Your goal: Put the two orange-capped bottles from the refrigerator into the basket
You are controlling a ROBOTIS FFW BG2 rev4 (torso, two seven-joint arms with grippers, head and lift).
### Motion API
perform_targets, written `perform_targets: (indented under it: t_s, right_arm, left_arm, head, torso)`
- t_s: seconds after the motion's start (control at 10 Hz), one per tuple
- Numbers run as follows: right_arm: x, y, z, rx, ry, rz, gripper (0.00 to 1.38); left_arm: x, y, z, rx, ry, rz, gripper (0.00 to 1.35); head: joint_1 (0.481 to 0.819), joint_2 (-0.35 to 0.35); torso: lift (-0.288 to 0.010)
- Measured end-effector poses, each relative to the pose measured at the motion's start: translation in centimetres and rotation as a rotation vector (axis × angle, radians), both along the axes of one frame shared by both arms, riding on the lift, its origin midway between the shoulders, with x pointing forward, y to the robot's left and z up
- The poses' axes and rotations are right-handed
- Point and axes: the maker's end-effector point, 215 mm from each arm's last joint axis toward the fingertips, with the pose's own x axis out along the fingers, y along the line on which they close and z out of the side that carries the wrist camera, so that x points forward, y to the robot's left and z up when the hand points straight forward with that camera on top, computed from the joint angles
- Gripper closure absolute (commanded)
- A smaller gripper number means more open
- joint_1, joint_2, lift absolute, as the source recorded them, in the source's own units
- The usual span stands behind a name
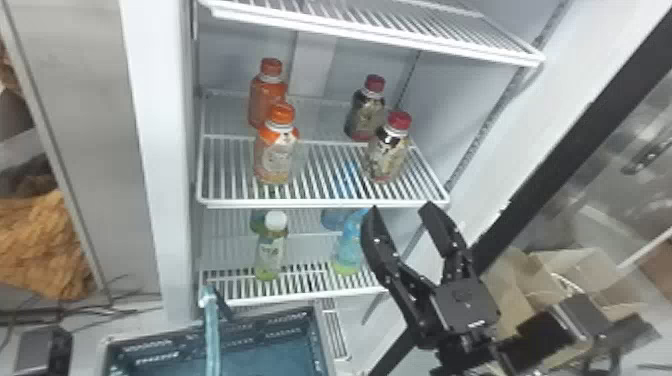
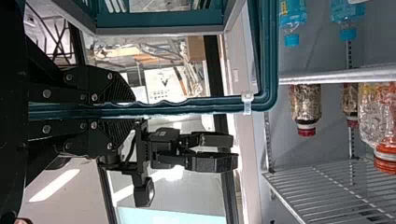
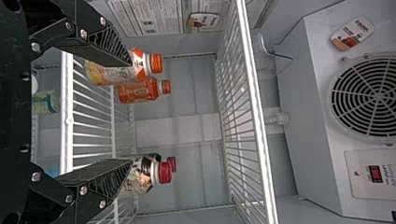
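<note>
In the head view, one orange-capped bottle (image 1: 276, 155) stands at the left front of the refrigerator's middle shelf, the other (image 1: 266, 97) just behind it. My right gripper (image 1: 402, 210) stands open before the shelf's right front edge. From the right wrist, the right gripper (image 3: 130, 112) has nothing held; the front orange-capped bottle (image 3: 112, 74) shows past one finger, the rear one (image 3: 139, 92) beside it. The basket (image 1: 319, 340) is at the bottom of the head view, its handle (image 1: 212, 330) raised. In the left wrist view my left gripper (image 2: 116, 109) is shut on that handle (image 2: 187, 106).
Two red-capped bottles (image 1: 387, 152) share the middle shelf's right side. A white-capped bottle (image 1: 271, 252) and blue bottles (image 1: 349, 245) stand on the shelf below. An upper wire shelf (image 1: 380, 35) hangs above. The refrigerator's side walls and open door flank the shelves; cardboard boxes lie at right.
</note>
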Motion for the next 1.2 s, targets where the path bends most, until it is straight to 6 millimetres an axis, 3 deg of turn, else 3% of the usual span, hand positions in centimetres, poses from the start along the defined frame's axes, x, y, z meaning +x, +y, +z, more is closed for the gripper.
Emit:
perform_targets:
  t_s: [0.7,1.0,1.2]
  right_arm:
    - [0.8,0.9,-1.3,0.012,0.034,0.023,0.34]
    - [3.8,5.2,-3.5,0.033,0.070,0.120,0.27]
    - [5.3,6.5,-4.0,0.028,0.068,0.145,0.25]
  left_arm:
    - [0.0,-0.2,0.2,-0.003,-0.005,-0.009,1.20]
    - [-0.1,-0.5,0.4,-0.005,-0.007,-0.019,1.20]
    - [-0.2,-0.5,0.4,-0.008,-0.004,-0.018,1.20]
  head:
    - [0.695,-0.350]
    - [0.695,-0.300]
    - [0.695,-0.272]
  torso:
    - [-0.040]
    - [-0.040]
    - [-0.040]
